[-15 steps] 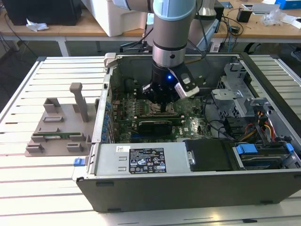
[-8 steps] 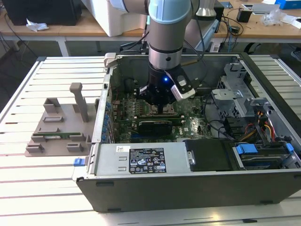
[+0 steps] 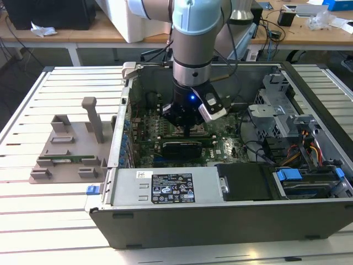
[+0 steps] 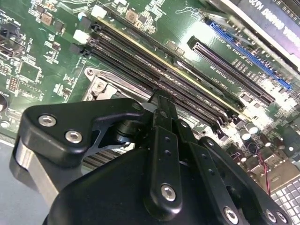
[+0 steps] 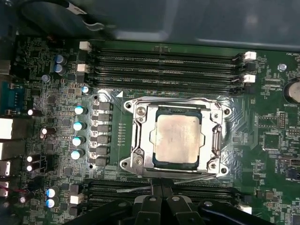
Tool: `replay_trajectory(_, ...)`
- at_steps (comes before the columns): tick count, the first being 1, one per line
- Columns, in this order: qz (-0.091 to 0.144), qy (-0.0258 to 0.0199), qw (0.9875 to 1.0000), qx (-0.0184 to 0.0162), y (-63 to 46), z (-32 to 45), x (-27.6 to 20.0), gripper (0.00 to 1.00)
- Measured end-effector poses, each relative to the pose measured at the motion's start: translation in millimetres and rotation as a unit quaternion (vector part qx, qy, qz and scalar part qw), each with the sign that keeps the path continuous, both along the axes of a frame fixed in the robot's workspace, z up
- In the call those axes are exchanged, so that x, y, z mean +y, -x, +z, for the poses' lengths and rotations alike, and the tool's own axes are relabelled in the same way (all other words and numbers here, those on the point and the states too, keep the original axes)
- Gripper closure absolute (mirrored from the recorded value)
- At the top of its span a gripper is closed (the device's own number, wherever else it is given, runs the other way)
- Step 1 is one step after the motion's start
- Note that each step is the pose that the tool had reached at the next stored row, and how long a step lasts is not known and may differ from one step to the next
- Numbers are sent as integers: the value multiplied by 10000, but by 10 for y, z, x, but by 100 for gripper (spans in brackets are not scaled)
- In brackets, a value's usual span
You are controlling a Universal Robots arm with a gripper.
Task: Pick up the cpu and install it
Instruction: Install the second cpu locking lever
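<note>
In the exterior view, a grey parts tray (image 3: 66, 152) lies at the exterior view's left, beside an open computer case (image 3: 231, 221). The gripper (image 3: 190, 128) hangs low over the green motherboard (image 3: 220, 148) inside. In the first wrist view, the cpu (image 5: 176, 138) sits flat in its metal socket frame (image 5: 140, 136), just beyond the gripper's closed, empty fingertips (image 5: 161, 190).

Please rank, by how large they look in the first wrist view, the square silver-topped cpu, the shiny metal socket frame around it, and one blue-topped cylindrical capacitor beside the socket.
1. The shiny metal socket frame, largest.
2. The square silver-topped cpu, lying inside that frame.
3. The blue-topped cylindrical capacitor, clearly smallest.
</note>
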State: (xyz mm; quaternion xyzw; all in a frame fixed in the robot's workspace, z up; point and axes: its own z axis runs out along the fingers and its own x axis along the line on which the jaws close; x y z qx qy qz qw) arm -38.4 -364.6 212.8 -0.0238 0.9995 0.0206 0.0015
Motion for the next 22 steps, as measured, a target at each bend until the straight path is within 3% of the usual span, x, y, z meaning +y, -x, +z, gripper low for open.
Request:
replay_trajectory(7,75,-23,10000,0,214,-30,0,89)
replay_trajectory(14,234,-40,9997,1,315,-42,7,89)
replay_trajectory(19,289,-40,9996,1,346,-76,104,89)
replay_trajectory(22,309,-43,9995,-1,345,-102,137,89)
